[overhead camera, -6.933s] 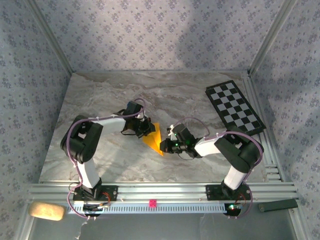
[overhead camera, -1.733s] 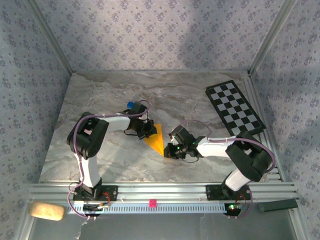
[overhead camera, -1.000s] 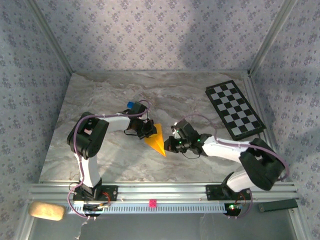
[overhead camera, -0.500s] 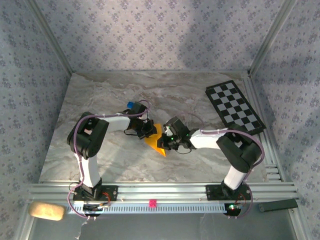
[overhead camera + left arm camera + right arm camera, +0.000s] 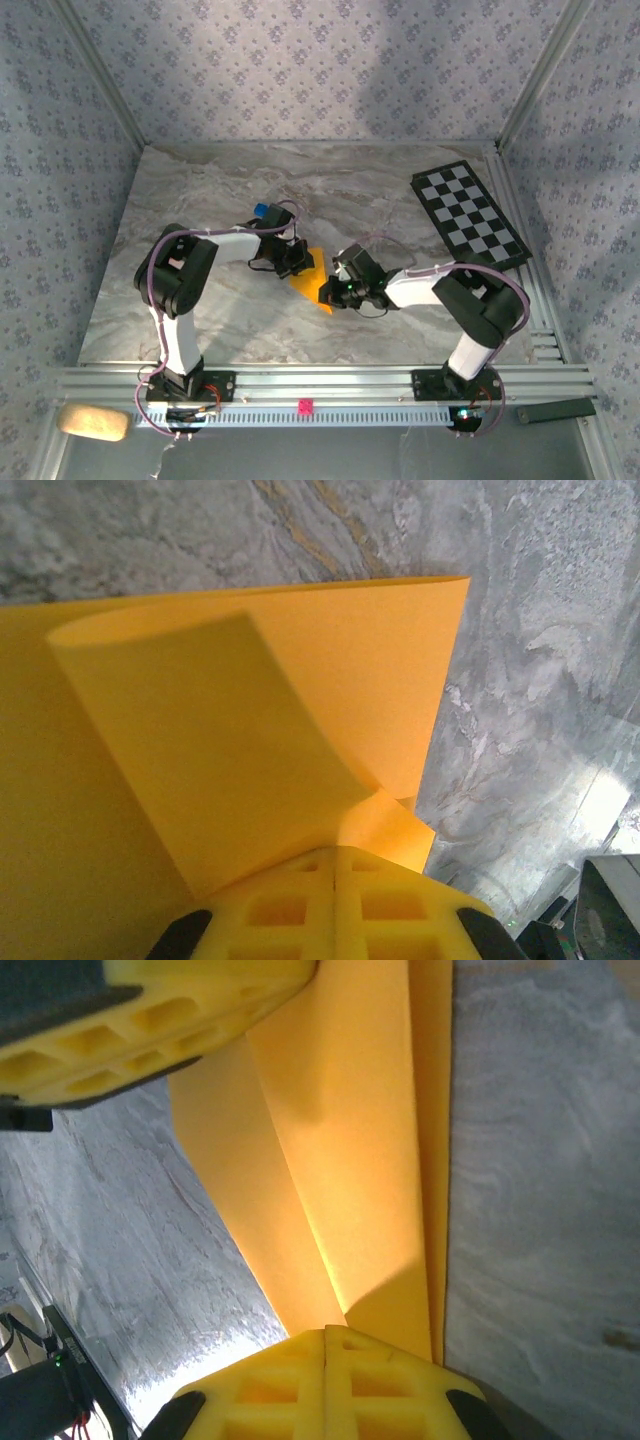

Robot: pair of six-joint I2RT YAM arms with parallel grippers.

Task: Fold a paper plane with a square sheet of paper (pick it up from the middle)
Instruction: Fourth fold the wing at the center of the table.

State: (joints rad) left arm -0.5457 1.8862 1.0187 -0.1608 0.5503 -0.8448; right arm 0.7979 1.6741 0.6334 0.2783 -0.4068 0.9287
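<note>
The square sheet of paper [image 5: 308, 283], creased into a wedge, lies well left of the checkered board [image 5: 468, 215], with its long axis pointing toward our bases. Our closed left gripper [image 5: 299, 262] touches the side away from the board, and our closed right gripper [image 5: 332, 293] touches the boardward tip.

1. Checkered board [image 5: 470, 215]: black-and-white, lying flat at the tabletop's far right.
2. Tabletop [image 5: 200, 190]: grey, marble-veined.
3. Small blue item [image 5: 263, 210]: mid-table, possibly a cube; too small to tell.
4. Tan pad [image 5: 93, 421], pink piece [image 5: 304, 405], dark bar [image 5: 557, 409]: along the near aluminium rail [image 5: 330, 380].
</note>
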